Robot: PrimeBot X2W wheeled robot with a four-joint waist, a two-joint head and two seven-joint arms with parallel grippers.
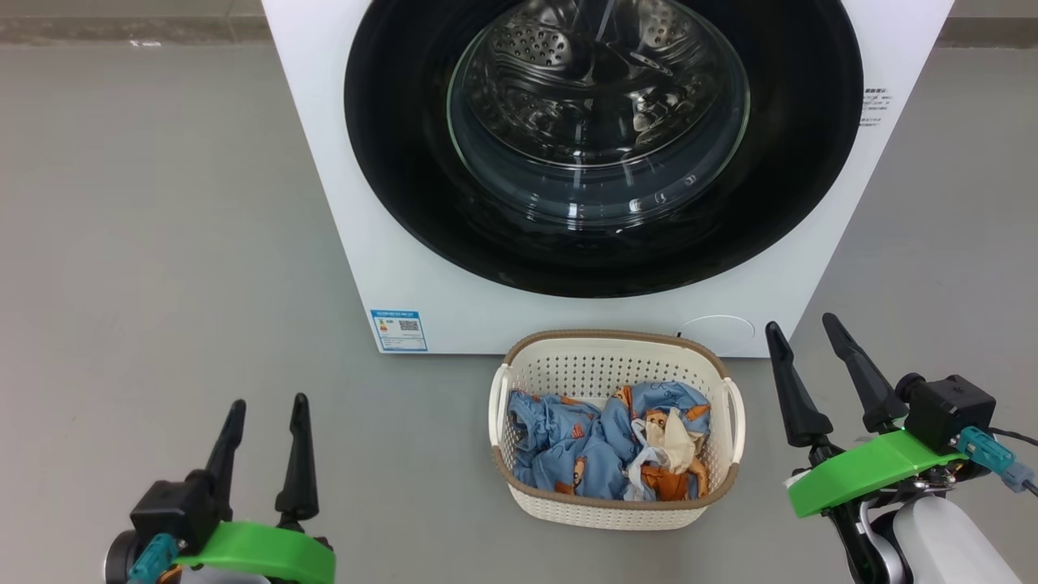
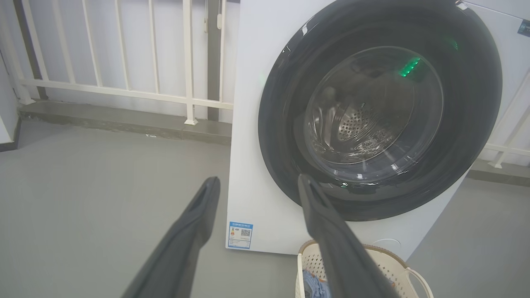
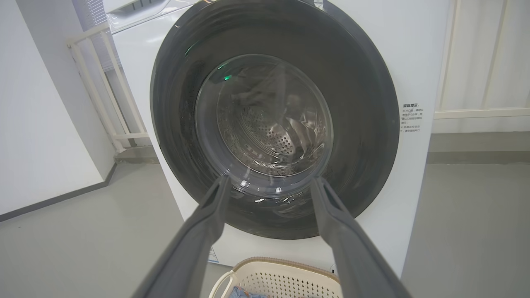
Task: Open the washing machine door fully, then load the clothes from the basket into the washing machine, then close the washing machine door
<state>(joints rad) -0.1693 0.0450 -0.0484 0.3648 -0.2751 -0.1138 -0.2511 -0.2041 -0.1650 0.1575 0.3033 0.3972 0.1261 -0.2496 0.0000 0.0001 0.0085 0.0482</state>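
Note:
The white washing machine (image 1: 365, 243) stands ahead with its door (image 1: 405, 186) shut flat against the front, a glossy black ring around a clear glass bowl. On the floor right in front sits the cream basket (image 1: 604, 511) with a brown rim. It holds the clothes (image 1: 584, 450), crumpled blue and orange printed cloth. My left gripper (image 1: 268, 405) hovers open at the lower left, well clear of the basket. To the basket's right my right gripper (image 1: 803, 326) is open too, holding nothing. Both wrist views face the door (image 2: 273, 124) (image 3: 174, 103) with open fingers (image 2: 194, 219) (image 3: 207, 219).
Grey floor (image 1: 162, 243) spreads to both sides of the machine. A white railing (image 2: 124, 91) on a low kerb runs behind and left of it. A white wall (image 3: 41, 124) stands to the left. A blue label (image 1: 398, 329) and a round cap (image 1: 718, 332) mark the machine's lower front.

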